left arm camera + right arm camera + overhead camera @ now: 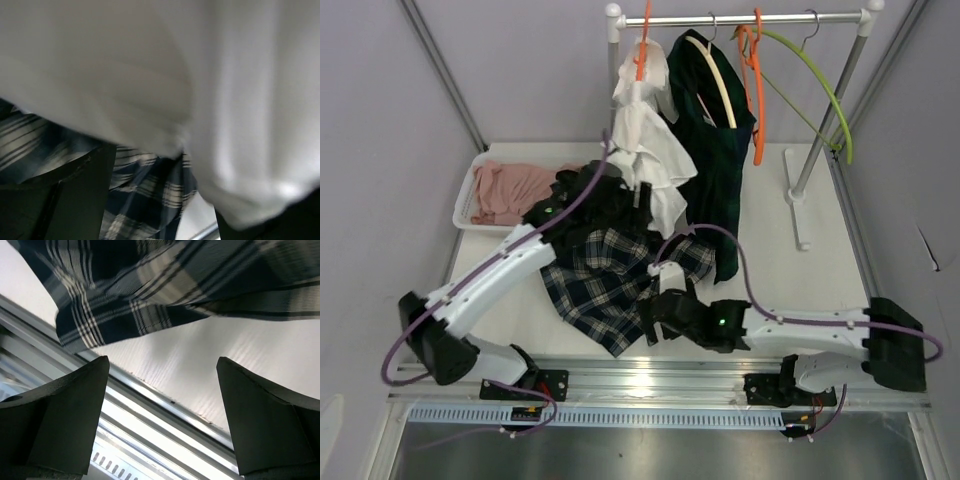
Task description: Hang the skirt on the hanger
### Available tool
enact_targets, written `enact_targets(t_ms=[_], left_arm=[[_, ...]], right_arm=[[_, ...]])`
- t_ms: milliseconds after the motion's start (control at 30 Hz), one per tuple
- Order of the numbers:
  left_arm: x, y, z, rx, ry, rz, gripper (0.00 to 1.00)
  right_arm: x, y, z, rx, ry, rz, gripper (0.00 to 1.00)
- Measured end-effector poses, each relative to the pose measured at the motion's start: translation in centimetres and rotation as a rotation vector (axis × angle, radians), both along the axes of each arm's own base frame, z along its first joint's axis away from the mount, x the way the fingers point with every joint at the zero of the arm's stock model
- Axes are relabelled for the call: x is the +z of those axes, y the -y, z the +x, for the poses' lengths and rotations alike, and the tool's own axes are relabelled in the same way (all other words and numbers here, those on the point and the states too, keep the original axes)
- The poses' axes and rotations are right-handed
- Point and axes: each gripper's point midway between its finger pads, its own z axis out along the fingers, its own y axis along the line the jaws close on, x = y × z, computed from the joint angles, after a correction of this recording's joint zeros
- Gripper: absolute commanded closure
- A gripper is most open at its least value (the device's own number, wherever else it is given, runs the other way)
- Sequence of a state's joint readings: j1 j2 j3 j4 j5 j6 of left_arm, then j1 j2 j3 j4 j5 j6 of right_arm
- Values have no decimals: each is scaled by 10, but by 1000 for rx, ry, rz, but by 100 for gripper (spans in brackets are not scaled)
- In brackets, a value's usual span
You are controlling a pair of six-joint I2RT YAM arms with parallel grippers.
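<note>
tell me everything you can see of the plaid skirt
The skirt is dark navy plaid with white stripes, soft woven cloth, crumpled in a heap on the table, not hung up. Its far edge lies under the hanging white shirt. The open right gripper sits at its near edge, holding nothing.

This looks like a robotics lab test cell. A left arm [490,285] and a right arm [820,325] are bolted to an aluminium rail [650,375] at the edge of a white counter [770,270]. Bare grey walls and metal struts [445,70] enclose it. On the counter stand a small clothes rack [760,18] with plastic hangers [757,100] and a tray [468,195].
</note>
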State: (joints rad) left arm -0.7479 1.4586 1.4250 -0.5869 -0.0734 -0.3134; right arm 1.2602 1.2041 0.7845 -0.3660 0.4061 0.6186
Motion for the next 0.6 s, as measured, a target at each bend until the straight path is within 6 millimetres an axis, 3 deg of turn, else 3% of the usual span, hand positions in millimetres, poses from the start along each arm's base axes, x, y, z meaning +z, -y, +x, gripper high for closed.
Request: enact_targets(t_ms=[167,300,433,600], left_arm=[[54,-89,-1,260,163,-35,21],[65,-155,-12,450,231,-63,20],[48,-185,-21,529,212,-37,21],[21,-193,-24,545,153,11,20]], right_arm=[[-35,-44,-23,101,-2,-115,7],[-55,-81,-33,160,8,-153,5],[-71,-101,-36,191,17,-189,5],[-87,-110,-33,191,19,-224,12]])
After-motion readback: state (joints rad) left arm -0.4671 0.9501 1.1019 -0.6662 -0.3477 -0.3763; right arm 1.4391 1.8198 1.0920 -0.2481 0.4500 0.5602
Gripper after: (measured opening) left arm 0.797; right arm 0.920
